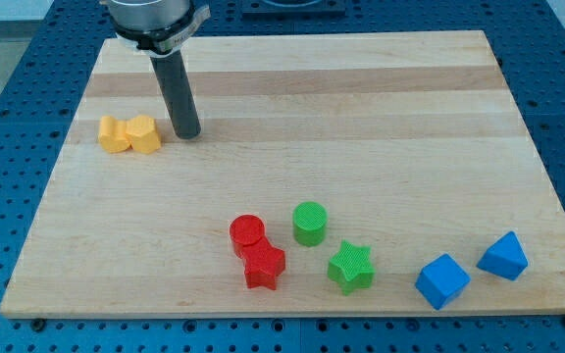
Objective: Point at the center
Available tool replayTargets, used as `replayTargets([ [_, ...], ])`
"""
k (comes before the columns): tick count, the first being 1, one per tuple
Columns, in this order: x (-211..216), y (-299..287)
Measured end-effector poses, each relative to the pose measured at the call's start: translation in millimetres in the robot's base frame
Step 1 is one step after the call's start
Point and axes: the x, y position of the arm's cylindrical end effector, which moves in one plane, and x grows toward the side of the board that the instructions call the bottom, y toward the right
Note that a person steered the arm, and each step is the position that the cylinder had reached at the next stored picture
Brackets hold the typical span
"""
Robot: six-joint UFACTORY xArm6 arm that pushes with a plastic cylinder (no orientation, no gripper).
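My tip [187,134] rests on the wooden board [361,118] at the view's upper left, just right of two yellow blocks [130,134] that touch each other. A red cylinder [247,232] touches a red star [264,266] near the view's bottom centre. A green cylinder [309,223] stands to their right, with a green star [350,267] below it. Two blue blocks, one cube-like [442,280] and one wedge-like [503,256], lie at the bottom right. The tip touches no block.
The board lies on a blue perforated table [8,108]. The arm's grey mount [155,20] hangs over the board's top left edge.
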Motion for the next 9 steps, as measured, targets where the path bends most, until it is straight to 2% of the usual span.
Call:
replayTargets([
  [1,0.3,11.3],
  [2,3.3,54.7],
  [3,3.3,123.3],
  [4,10.6,218.2],
  [5,24.4,276.3],
  [9,1.6,277.7],
])
